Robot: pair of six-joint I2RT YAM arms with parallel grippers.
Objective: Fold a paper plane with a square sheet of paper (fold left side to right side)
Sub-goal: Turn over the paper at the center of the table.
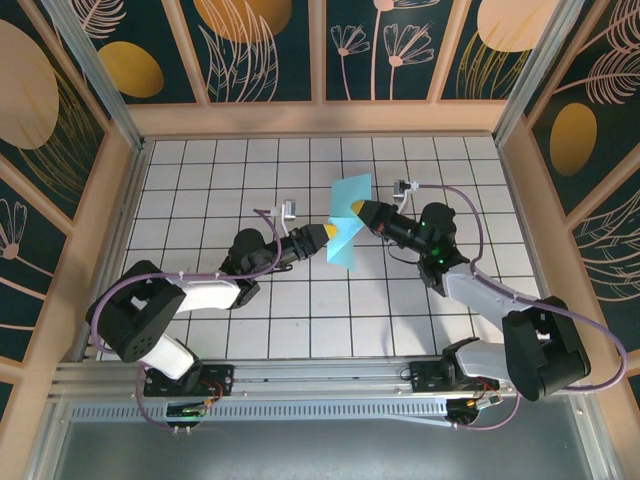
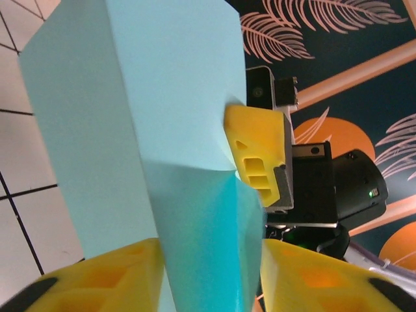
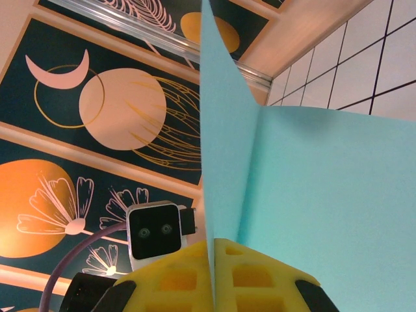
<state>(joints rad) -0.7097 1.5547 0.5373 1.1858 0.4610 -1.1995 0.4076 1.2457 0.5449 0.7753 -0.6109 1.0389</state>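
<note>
Sheet [image 1: 350, 225] looks to be up off the desk [image 1: 200, 170], a bit toward 12 o'clock from desk ctr, hanging btwn the two arms. R fingers [image 3: 253, 279] come in from approx 4 o'clock and are clenched on it. In the R wrist view the paper's edge runs straight down into the seam btwn them, no gap. L fingers [image 2: 97, 286] come in from approx 8 o'clock and straddle the lower part, one each side, w/ paper filling the space. Can't tell if they're really pinching or just around it.

What could go wrong, imo:
- Arms pulling apart w/ both ends gripped could tear thin paper at a finger edge.
- L fingers clamping where the sheet is buckled would press in a stray crease that throws off the left-to-right fold.
- A one-sided hold in mid-air lets the sheet sag or twist, so edges prob won't line up when laid flat.
- The R grip is on a narrow bit of the sheet. A sideways tug could slip the paper out and drop it.

Materials and shapes:
- Sheet is thin, matte, plain turquoise, no marks.
- It's not flat. The L wrist view shows a soft dent and a ridge running top to bottom, darker below the dent.
- The R wrist view shows one flap standing edge-on and another spreading out toward 3 o'clock, so it's bent into a rough V or T.
- Fingers are chunky yellow blocks w/ moulded recesses and look rigid.
- Desk is white w/ a dark grid.
</note>
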